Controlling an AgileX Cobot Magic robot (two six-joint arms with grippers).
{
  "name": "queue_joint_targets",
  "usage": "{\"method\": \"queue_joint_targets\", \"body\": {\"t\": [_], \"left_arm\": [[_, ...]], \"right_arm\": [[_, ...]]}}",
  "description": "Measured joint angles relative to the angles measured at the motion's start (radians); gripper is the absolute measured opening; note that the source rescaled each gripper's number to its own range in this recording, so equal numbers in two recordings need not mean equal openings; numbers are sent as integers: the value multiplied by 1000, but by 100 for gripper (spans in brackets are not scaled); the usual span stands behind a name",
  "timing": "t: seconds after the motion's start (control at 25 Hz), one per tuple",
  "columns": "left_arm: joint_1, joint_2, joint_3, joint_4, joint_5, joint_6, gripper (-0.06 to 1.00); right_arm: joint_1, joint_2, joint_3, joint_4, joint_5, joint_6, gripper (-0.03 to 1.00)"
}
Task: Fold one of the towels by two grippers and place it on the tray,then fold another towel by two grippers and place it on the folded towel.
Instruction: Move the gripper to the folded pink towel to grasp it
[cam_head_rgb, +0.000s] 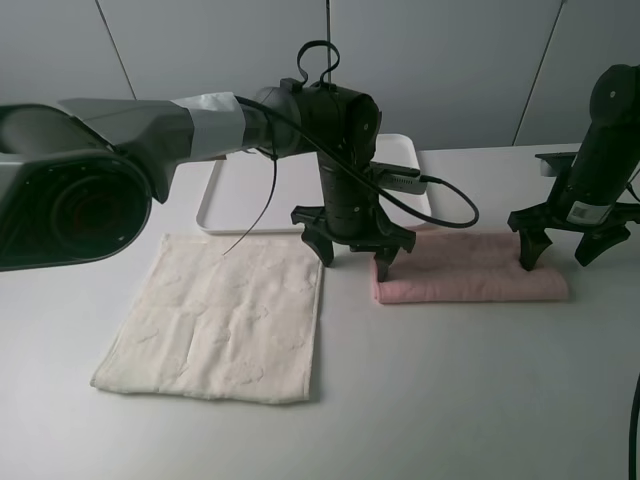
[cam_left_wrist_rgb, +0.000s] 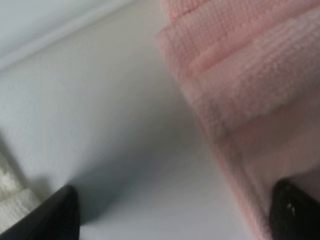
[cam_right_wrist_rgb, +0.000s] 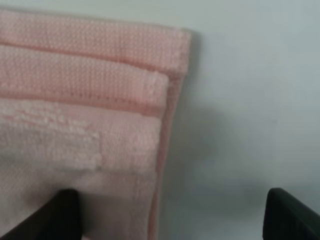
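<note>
The pale pink towel (cam_head_rgb: 470, 268) lies on the table folded into a long narrow strip, layers showing at both ends (cam_left_wrist_rgb: 250, 75) (cam_right_wrist_rgb: 75, 100). My left gripper (cam_head_rgb: 355, 262) (cam_left_wrist_rgb: 175, 220) hangs open over the strip's left end, one finger on the pink cloth and the other over bare table. At the strip's right end my right gripper (cam_head_rgb: 558, 258) (cam_right_wrist_rgb: 172, 220) stands open, one finger over the cloth and one past its edge. To the left, the cream-white towel (cam_head_rgb: 215, 320) (cam_left_wrist_rgb: 10, 200) lies flat and unfolded. The white tray (cam_head_rgb: 235, 185) sits behind, with nothing on it.
The left arm's grey body (cam_head_rgb: 100, 160) crosses over the tray's left side, and its black cable (cam_head_rgb: 262, 200) dangles over the tray's front rim. White table (cam_head_rgb: 460, 390) stretches in front of both towels. A grey wall stands close behind the tray.
</note>
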Motion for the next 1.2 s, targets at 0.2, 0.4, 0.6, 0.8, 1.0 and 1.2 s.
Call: {"method": "queue_joint_targets", "body": {"t": [0.2, 0.4, 0.6, 0.8, 1.0, 1.2], "left_arm": [[0, 0, 0, 2, 2, 4, 98], [0, 0, 0, 2, 2, 6, 98], [0, 0, 0, 2, 2, 8, 98], [0, 0, 0, 2, 2, 10, 98], [0, 0, 0, 2, 4, 23, 98], [0, 0, 0, 2, 4, 25, 98]], "right_arm": [[0, 4, 6, 14, -13, -2, 80], [0, 2, 24, 14, -41, -2, 80], [0, 1, 30, 29, -43, -2, 74], [0, -2, 56, 59, -63, -2, 72], [5, -2, 85, 70, -98, -2, 67], [29, 2, 85, 95, -103, -2, 40]]}}
